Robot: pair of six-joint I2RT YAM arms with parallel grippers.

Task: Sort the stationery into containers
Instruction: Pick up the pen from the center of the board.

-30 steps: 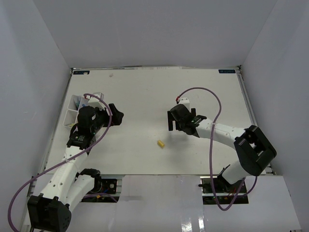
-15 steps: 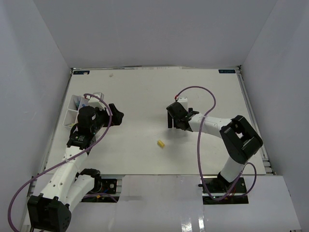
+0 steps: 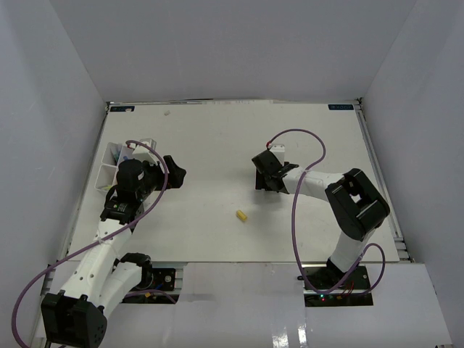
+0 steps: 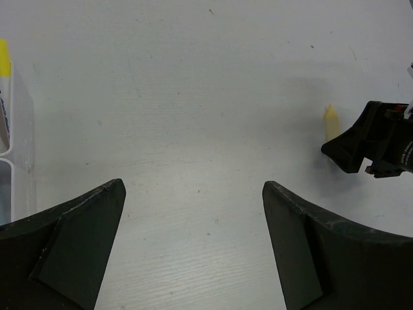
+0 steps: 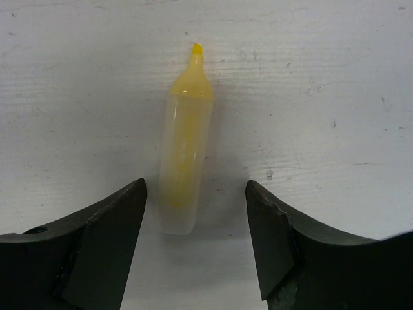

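Note:
A capless yellow highlighter [image 5: 184,155] lies flat on the white table, tip pointing away from my right gripper [image 5: 195,187]. Its rear end sits between the two fingers, nearer the left one, with a gap on each side, so the right gripper is open and holds nothing. From above, that gripper [image 3: 262,181] hides the highlighter. A small yellow highlighter cap [image 3: 241,215] lies alone nearer the front. The white divided tray [image 3: 112,163] stands at the left edge. My left gripper [image 3: 174,174] hangs wide open just right of it, over bare table [image 4: 193,186].
The tray's wall [image 4: 13,129] shows at the left of the left wrist view, with a yellow-tipped item [image 4: 4,58] inside. White walls enclose the table on three sides. A purple cable [image 3: 304,138] loops above the right arm.
My right gripper's jaws have narrowed around the highlighter, and the right arm's elbow has swung inward to the left. The left arm has not moved.

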